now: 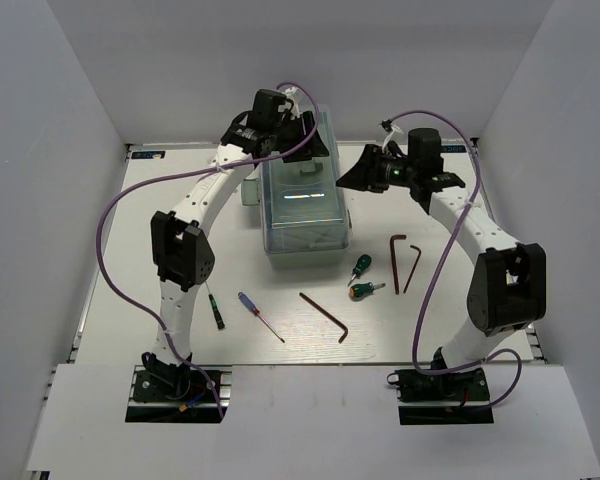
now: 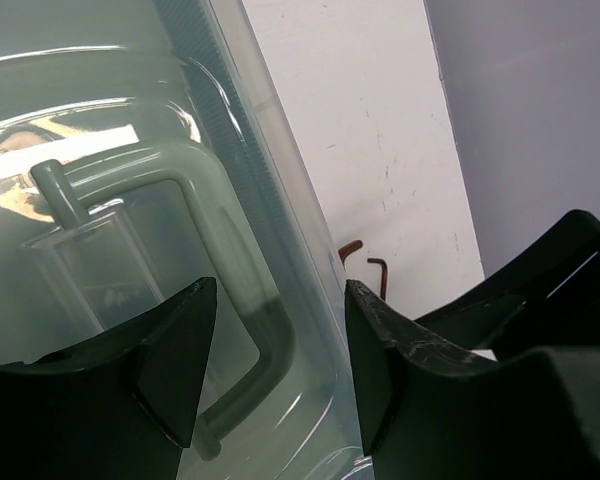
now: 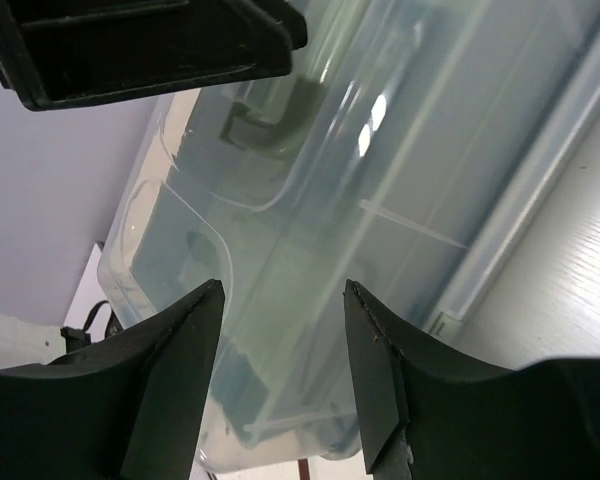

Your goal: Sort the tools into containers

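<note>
The toolbox [image 1: 302, 215] stands mid-table toward the far side, its translucent lid [image 2: 130, 120] shut. What lies inside is only a pale blur, so no tool can be made out there. The left pincer [image 2: 280, 360] hangs spread over the lid's far end, above the handle [image 2: 230, 300]. The right pincer [image 3: 280, 370], also spread, is just right of the box. On the table [image 1: 460, 320], near of the box, lie two stubby screwdrivers [image 1: 361, 266] [image 1: 365, 290], three hex keys [image 1: 325, 315] [image 1: 397, 260] [image 1: 412, 268] and a blue-handled screwdriver [image 1: 260, 315]. A black-handled screwdriver [image 1: 216, 312] lies beside the left arm [image 1: 180, 250].
</note>
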`<act>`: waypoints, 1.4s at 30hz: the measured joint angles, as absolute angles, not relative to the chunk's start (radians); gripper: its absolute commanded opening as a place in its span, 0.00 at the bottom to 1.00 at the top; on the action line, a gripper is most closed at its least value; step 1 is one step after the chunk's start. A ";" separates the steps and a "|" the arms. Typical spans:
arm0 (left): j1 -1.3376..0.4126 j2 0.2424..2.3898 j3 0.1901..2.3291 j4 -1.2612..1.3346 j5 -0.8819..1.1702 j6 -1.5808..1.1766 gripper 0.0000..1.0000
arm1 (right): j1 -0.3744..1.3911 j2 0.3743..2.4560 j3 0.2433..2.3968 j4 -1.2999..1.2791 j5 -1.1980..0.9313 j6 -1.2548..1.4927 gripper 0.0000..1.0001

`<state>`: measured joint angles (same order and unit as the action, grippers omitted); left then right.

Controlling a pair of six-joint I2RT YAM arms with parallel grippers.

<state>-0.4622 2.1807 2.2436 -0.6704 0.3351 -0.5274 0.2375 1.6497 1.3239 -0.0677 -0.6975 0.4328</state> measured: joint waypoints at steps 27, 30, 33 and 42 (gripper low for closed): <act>-0.481 2.222 2.325 -0.751 0.342 -0.512 0.63 | 0.309 1.742 1.488 -0.290 -0.618 0.360 0.48; -0.470 2.222 2.315 -0.733 0.373 -0.519 0.63 | 0.309 1.748 1.494 -0.292 -0.630 0.359 0.48; -0.459 2.222 2.298 -0.706 0.413 -0.535 0.63 | 0.308 1.751 1.497 -0.295 -0.633 0.358 0.46; -0.444 2.222 2.255 -0.591 0.497 -0.588 0.62 | 0.302 1.757 1.503 -0.307 -0.648 0.350 0.45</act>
<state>-0.4442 2.2219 2.2551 -0.5911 0.4973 -0.5884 0.3019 1.7569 1.5028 -0.3069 -0.6483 0.3500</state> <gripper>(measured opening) 0.627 0.468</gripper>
